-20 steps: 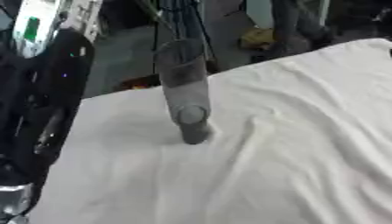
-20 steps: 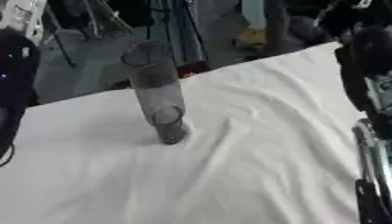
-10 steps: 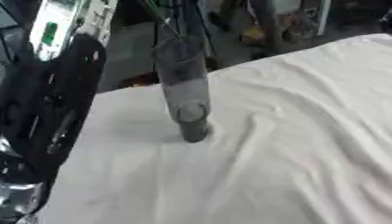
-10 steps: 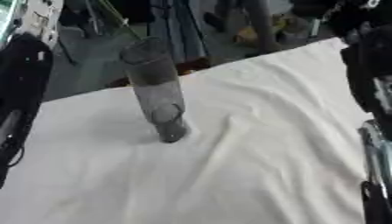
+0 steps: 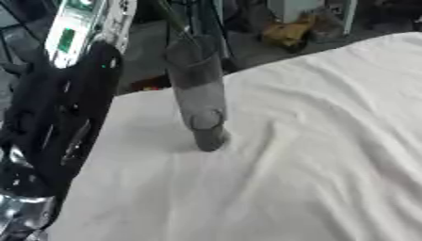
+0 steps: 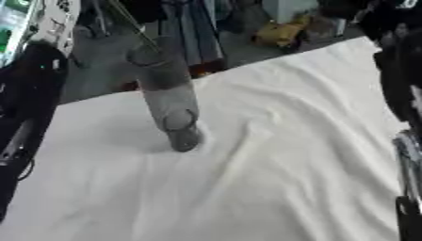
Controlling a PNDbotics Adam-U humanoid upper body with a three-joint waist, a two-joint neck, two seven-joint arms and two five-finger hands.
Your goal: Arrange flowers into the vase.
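Nearest: left arm (image 5: 58, 136) along the left edge, right arm (image 6: 404, 94) at the right edge; neither hand in view, so finger state cannot be told. White cloth (image 5: 313, 155), wrinkled, covers the table. Mid-table: tall clear glass vase (image 5: 200, 101), upright on the cloth, apparently empty. Flower stems visible at the vase's mouth. Judged step: opening stage, nothing placed. Next calls for steering the held stems into the wide mouth.
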